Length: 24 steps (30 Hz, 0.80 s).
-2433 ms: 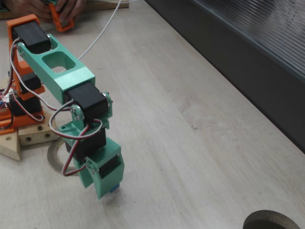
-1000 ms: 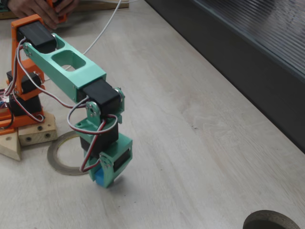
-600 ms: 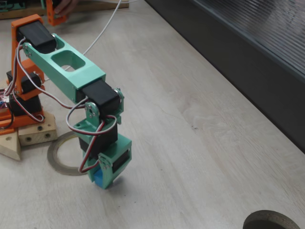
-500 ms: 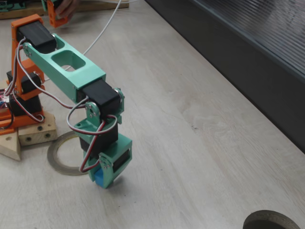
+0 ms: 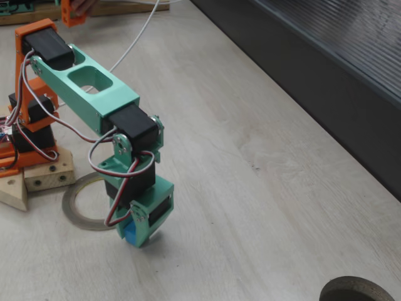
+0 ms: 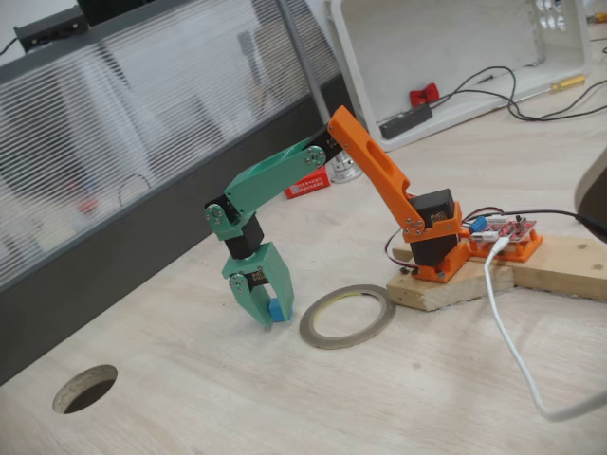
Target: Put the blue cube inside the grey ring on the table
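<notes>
Blue cube (image 6: 275, 311): sky-blue, clamped between the green fingers (image 6: 266, 314), at their tips; in a fixed view (image 5: 131, 234) it shows at the lower left of the green claw
Fingers (image 5: 139, 237): clenched on the blue cube, pointing down, tips at or just above the worktop (image 5: 250, 207); contact cannot be told
Grey ring (image 6: 347, 316): flat on the worktop (image 6: 285, 398), just beside the fingers toward the arm's base; in a fixed view (image 5: 78, 210) the arm covers part of it
Cube versus ring: cube outside the ring, near its outer edge
</notes>
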Each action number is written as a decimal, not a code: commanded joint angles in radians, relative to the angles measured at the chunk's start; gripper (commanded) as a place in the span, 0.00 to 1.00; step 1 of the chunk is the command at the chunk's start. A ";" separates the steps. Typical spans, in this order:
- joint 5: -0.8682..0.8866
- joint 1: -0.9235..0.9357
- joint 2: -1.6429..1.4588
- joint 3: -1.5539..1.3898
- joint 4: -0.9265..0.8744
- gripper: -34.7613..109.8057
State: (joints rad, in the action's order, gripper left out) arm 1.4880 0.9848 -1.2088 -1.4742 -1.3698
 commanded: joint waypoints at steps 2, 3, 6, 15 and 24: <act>0.008 0.002 -0.074 0.000 -0.018 0.24; 0.008 0.002 -0.104 0.000 -0.018 0.24; 0.008 0.005 -0.195 0.000 -0.018 0.24; 0.008 0.002 -0.259 -0.002 -0.028 0.24; 0.008 0.008 -0.420 -0.002 -0.337 0.24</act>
State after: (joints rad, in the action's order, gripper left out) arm 1.4880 0.9848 -1.5509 -1.4742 -1.6015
